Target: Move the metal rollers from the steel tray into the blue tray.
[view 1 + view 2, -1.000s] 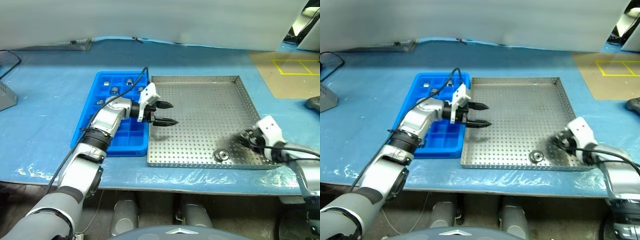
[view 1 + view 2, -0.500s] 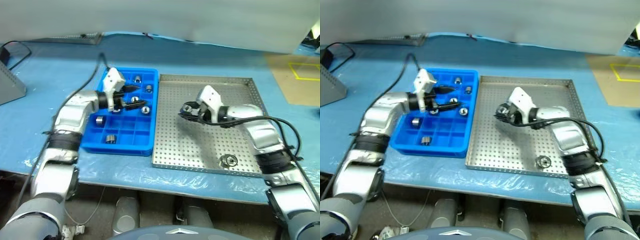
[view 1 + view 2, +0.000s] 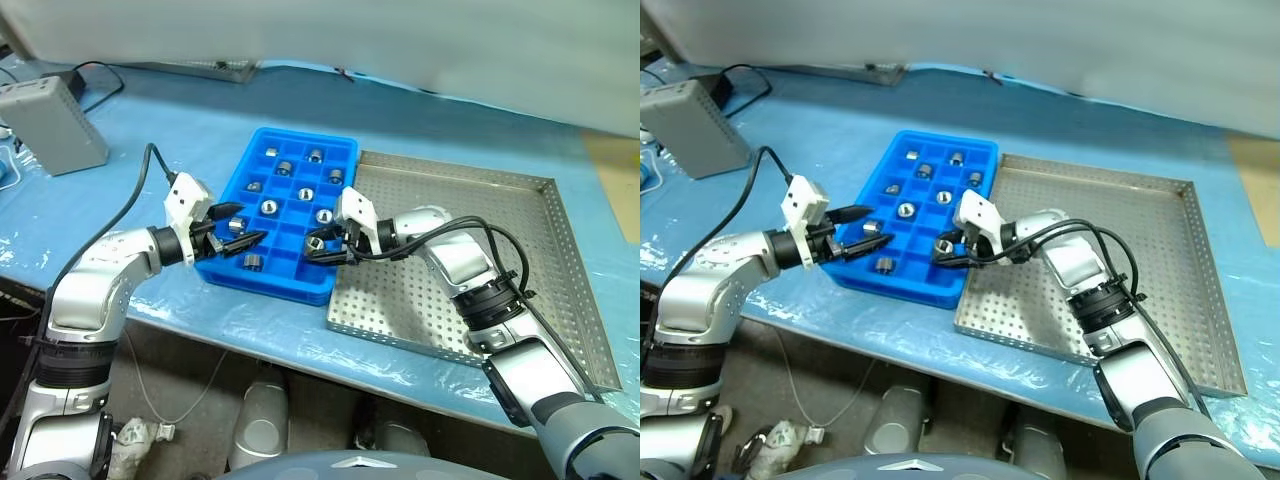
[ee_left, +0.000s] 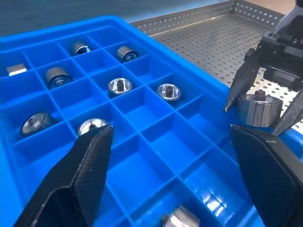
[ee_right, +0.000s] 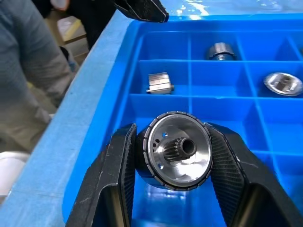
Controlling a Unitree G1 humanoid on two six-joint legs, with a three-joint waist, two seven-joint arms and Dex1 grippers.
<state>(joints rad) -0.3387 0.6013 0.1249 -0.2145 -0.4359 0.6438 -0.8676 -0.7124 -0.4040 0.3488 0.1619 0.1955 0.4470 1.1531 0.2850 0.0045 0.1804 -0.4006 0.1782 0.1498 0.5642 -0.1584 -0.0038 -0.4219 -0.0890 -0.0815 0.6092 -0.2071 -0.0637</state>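
My right gripper (image 3: 318, 244) is shut on a shiny metal roller (image 5: 178, 150) and holds it just above a near-right compartment of the blue tray (image 3: 265, 286). Several more metal rollers (image 3: 269, 207) lie one to a compartment in that tray. My left gripper (image 3: 243, 224) is open and holds nothing; it points across the blue tray from its left rim, level with the right gripper (image 4: 262, 106). The steel tray (image 3: 450, 195) lies against the blue tray's right side, partly covered by my right arm.
A grey box (image 3: 55, 125) with a black cable stands at the back left of the blue-covered table. The table's front edge runs close below both trays. A grey wall closes off the far side.
The view has swung left. My right gripper carried the roller from the steel tray to over the blue tray. My left gripper drew back from the steel tray's edge to the blue tray's left rim.
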